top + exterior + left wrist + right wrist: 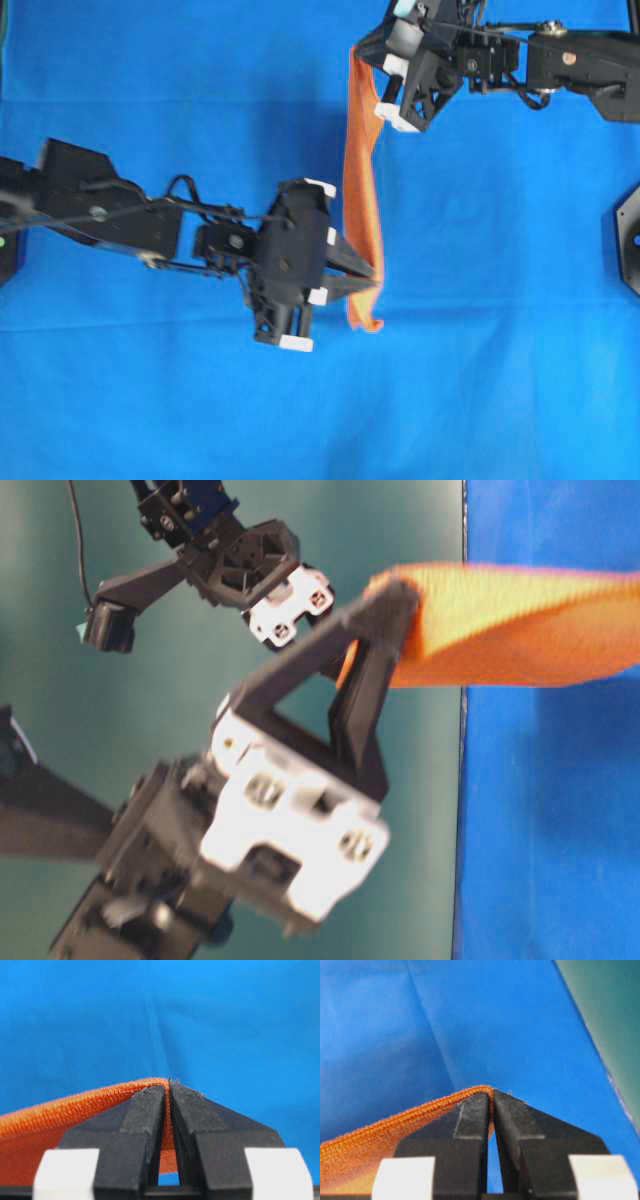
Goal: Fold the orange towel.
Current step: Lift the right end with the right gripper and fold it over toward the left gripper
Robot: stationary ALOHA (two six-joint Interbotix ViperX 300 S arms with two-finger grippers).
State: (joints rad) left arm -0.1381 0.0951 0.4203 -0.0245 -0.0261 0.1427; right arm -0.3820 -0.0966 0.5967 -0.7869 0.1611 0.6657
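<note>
The orange towel (361, 190) hangs in the air as a narrow stretched band over the blue cloth, held at both ends. My left gripper (372, 277) is shut on its near corner; the hem (100, 1097) runs off to the left from between the black fingers (145, 1110). My right gripper (372, 70) is shut on the far corner, where the hem (410, 1117) likewise leaves the pinched tips (492, 1095). From table level the towel (510, 625) stretches right from the left gripper's tip (395, 605).
A blue cloth (500, 300) covers the table. A black base (625, 235) sits at the right edge, and the left arm's body (90, 200) lies across the left side. A dark green wall (100, 680) stands behind.
</note>
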